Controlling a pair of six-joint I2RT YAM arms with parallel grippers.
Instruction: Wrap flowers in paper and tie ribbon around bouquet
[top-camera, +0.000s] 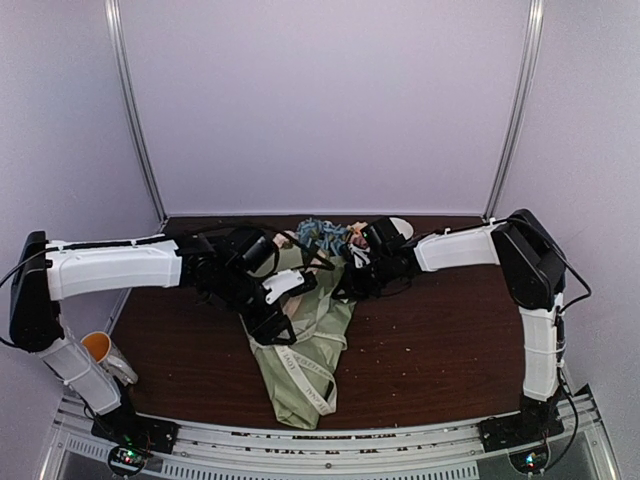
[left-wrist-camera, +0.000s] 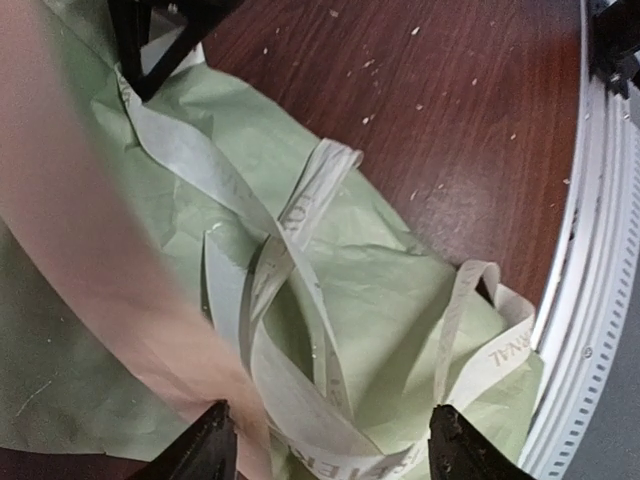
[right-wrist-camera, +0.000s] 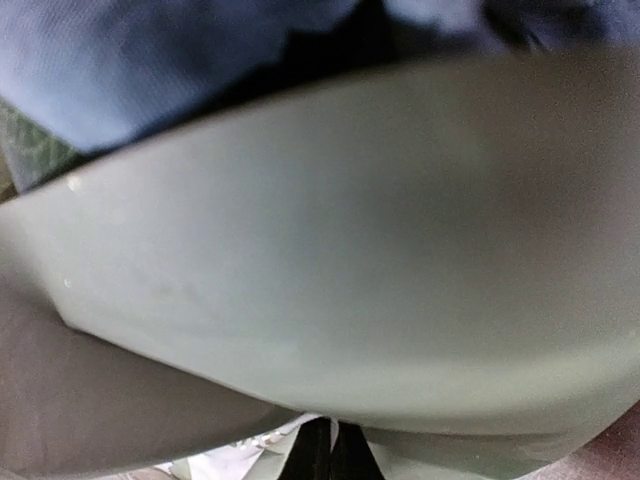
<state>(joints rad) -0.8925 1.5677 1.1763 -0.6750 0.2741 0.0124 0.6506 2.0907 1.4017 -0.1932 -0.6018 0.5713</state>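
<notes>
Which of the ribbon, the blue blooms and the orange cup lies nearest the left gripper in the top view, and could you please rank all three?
From the left gripper, in the top view:
1. ribbon: right at it, trailing over the paper toward the front edge.
2. blue blooms: beyond it, to the right, near the table's far side.
3. orange cup: far left, beside the left arm's base.

You're in a robot lab cell: plain white panels (top-camera: 330, 100) on metal posts (top-camera: 135, 110) box in your table (top-camera: 430, 340), arms (top-camera: 110, 268) bolted to a rail (top-camera: 330, 445) at its edge.
</notes>
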